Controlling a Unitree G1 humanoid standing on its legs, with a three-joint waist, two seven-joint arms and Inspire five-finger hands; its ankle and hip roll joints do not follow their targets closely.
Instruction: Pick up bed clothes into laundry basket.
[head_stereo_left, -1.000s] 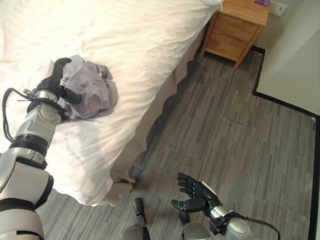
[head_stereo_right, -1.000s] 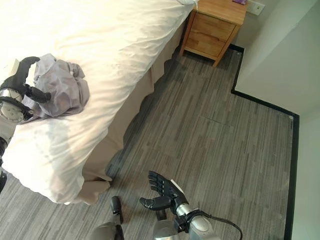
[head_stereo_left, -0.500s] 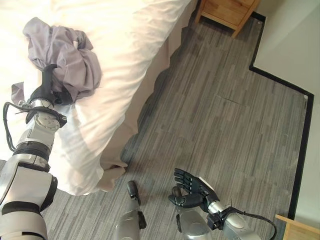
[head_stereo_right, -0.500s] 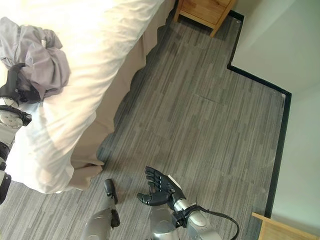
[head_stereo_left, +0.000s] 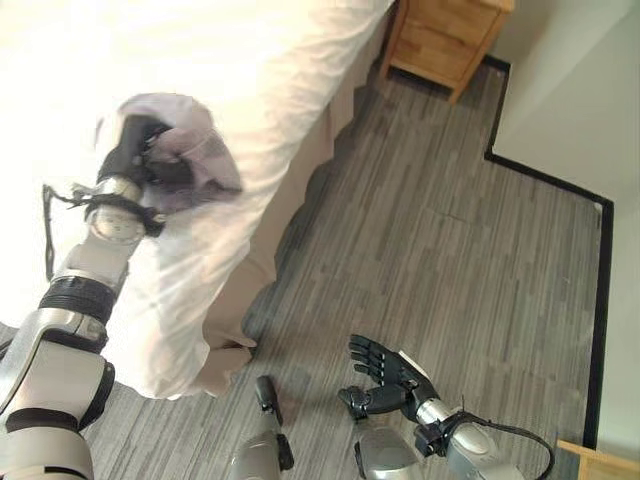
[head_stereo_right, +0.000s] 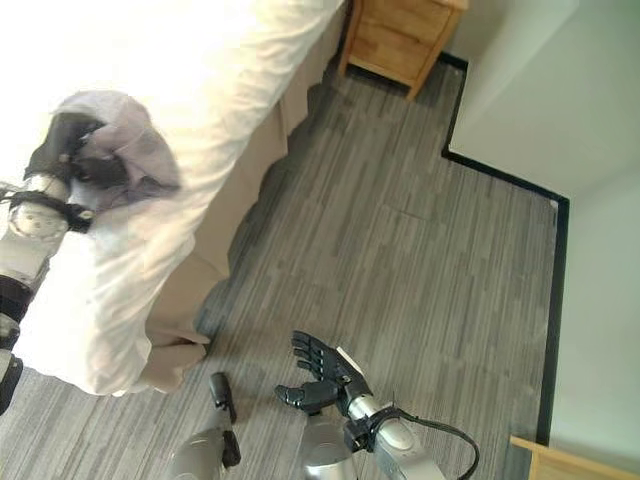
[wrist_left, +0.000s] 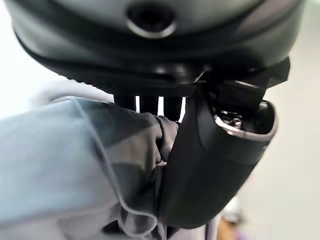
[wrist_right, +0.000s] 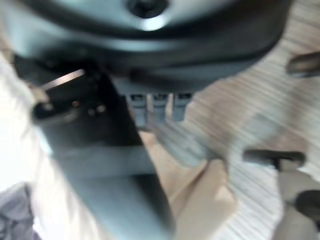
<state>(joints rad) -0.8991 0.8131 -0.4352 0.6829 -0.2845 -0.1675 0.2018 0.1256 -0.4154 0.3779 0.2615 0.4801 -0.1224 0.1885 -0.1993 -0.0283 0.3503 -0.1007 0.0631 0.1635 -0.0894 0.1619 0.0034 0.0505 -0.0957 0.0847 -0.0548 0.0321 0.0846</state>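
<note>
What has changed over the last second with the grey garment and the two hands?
The left hand, shut on the grey garment, has bunched it up on the white bed. The camera also shifted. The right hand stays open and empty, low over the floor.

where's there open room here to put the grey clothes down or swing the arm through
The widest bare patch is the grey plank floor between the bed's skirt and the wall's black baseboard. The white bed top beyond the left hand, shut on the grey clothes, is bare too. The right hand hangs open over the near floor.
</note>
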